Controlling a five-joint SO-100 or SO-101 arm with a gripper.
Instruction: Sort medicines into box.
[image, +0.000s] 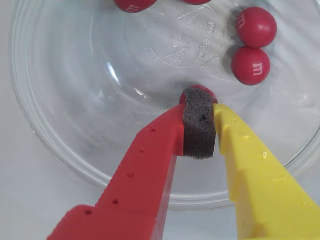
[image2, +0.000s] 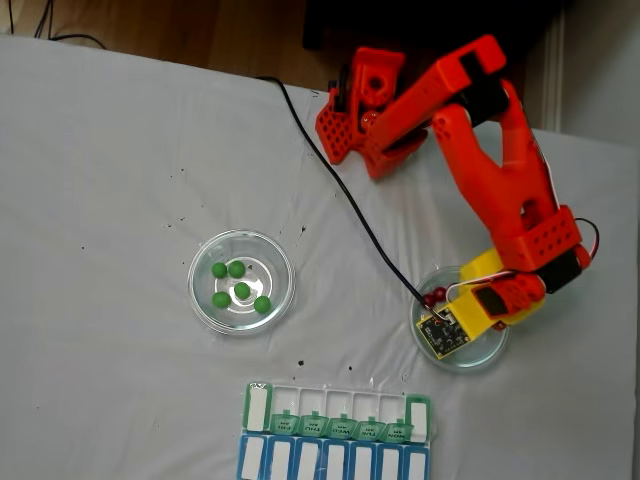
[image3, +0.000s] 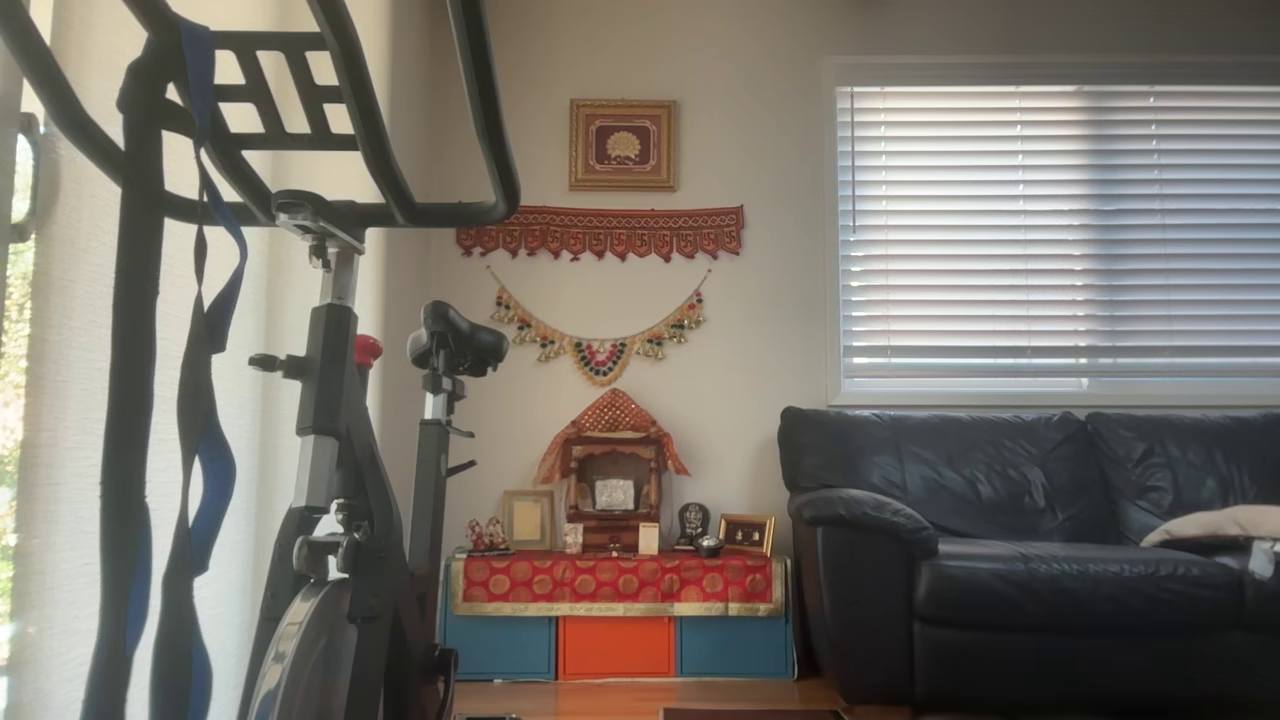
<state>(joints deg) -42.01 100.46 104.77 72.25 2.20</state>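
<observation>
White-clothed bench (image2: 120, 150). Gripper (image: 199, 107) down in glass dish (image: 60, 150), jaws closed on foam pad above one red ball (image: 205, 91). Other reds (image: 250, 65) loose beside it. Greens (image2: 240, 290) in second dish. Box (image2: 335, 440) compartments look empty: sorting barely begun.

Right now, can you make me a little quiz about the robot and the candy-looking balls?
1. True or false: the gripper is inside the dish with the red balls.
2. How many green balls lie in the other dish in the fixed view?
3. Is the foam pad touching a red ball: A yes, B no?

Key: 1 true. 2 five. 3 A; the jaws look closed above it, though the foam hides most of the ball.
</observation>
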